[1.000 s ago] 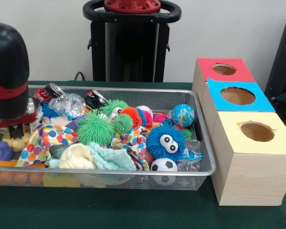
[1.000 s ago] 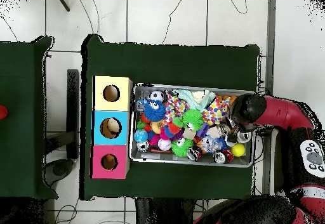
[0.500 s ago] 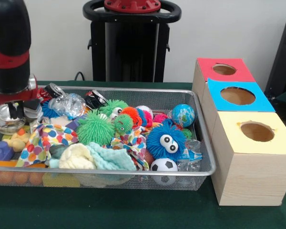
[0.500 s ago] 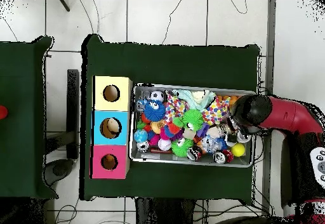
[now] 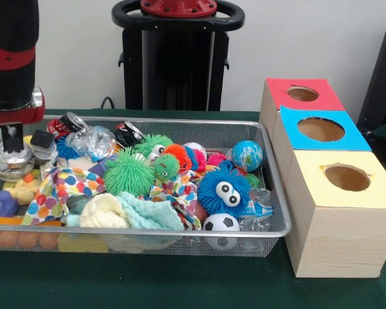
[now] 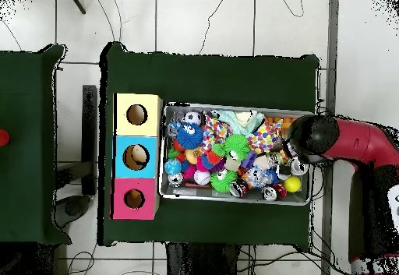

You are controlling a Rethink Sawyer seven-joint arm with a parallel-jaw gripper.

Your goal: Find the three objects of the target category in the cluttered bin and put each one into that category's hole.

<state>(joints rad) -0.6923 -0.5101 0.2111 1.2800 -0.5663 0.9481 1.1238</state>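
Observation:
The wire bin (image 5: 180, 122) is packed with toys. Among them are a blue furry ball with eyes (image 5: 222, 183), a green spiky ball (image 5: 127, 172), a globe ball (image 5: 248, 154), a soccer ball (image 5: 220, 223), crushed cans (image 5: 130, 133) and a polka-dot cloth (image 5: 64, 187). My gripper (image 5: 11, 138) hangs over the bin's left end, just above a shiny silver object (image 5: 13, 161) that lies in the bin. In the overhead view the arm's head (image 6: 312, 135) covers the gripper at the right end of the bin (image 6: 234, 202).
Three boxes with round holes stand beside the bin: red (image 5: 283, 87), blue (image 5: 354, 138) and yellow (image 5: 373, 193). In the overhead view they are on the bin's left: yellow (image 6: 123, 104), blue (image 6: 121, 156), red (image 6: 121, 202). A yellow duck (image 5: 22, 190) lies below the gripper.
The arm has lifted straight up out of the bin's left end. The silver object stayed in place in the bin.

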